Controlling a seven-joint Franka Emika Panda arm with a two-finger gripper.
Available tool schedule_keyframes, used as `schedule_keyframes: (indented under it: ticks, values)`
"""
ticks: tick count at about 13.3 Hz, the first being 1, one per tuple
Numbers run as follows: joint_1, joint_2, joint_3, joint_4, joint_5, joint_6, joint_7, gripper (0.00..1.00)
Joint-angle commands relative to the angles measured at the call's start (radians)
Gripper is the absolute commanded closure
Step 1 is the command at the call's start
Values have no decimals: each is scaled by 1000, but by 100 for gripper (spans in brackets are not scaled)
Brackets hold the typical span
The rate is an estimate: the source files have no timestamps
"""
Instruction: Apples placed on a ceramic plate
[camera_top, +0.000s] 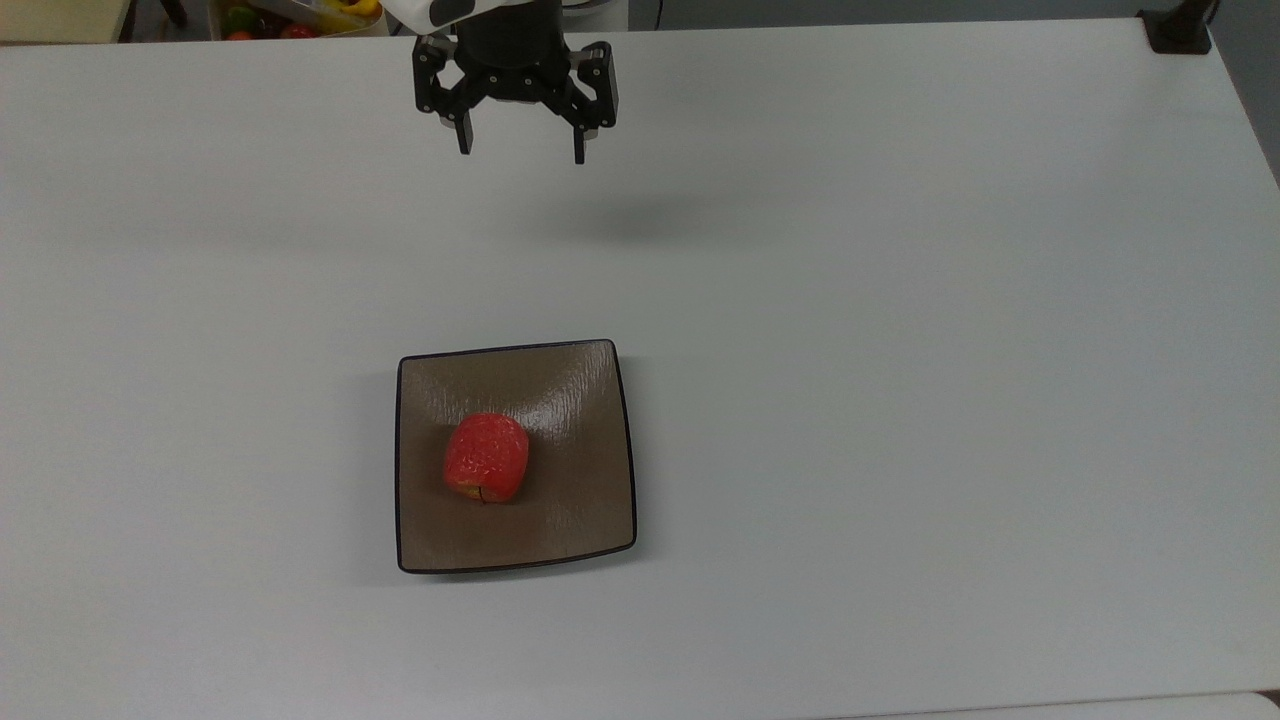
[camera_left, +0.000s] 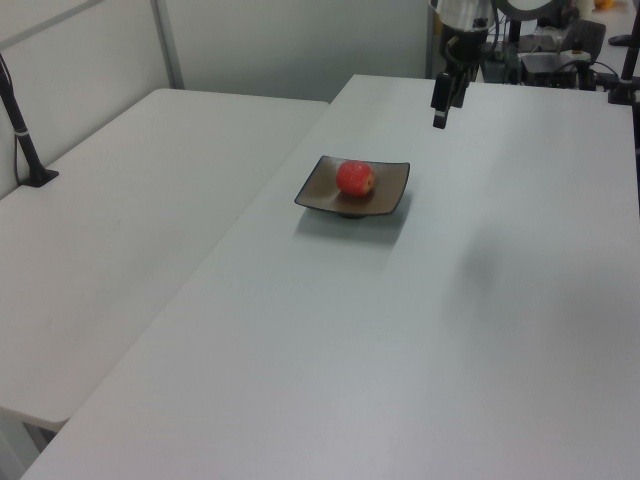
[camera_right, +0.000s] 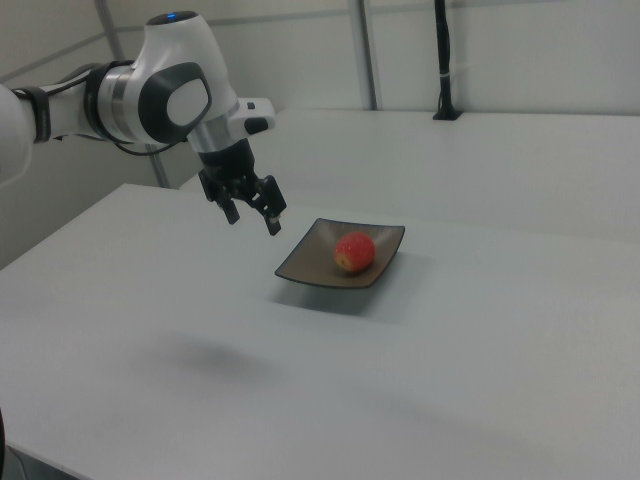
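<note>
Well apart from the plate (camera_top: 590, 500) holding the apple (camera_top: 486, 456), the jaws (camera_top: 521, 151) hang wide and empty above bare table (camera_top: 900, 350).

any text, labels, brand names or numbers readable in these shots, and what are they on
None can be read.
The apple, the plate and the table carry no print.
The gripper and the arm's white housing show no legible marking.
The box of items at the top view's upper left is too small to tell.
</note>
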Motion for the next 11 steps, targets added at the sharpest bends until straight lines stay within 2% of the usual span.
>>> schedule_keyframes:
  ticks: [1, 5, 11]
  values:
    - [11, -54, -9, -75, 22, -23, -36, 0]
    - [11, -62, -9, -75, 10, -102, -77, 0]
    - [9, -57, -9, -72, 10, -92, -103, 0]
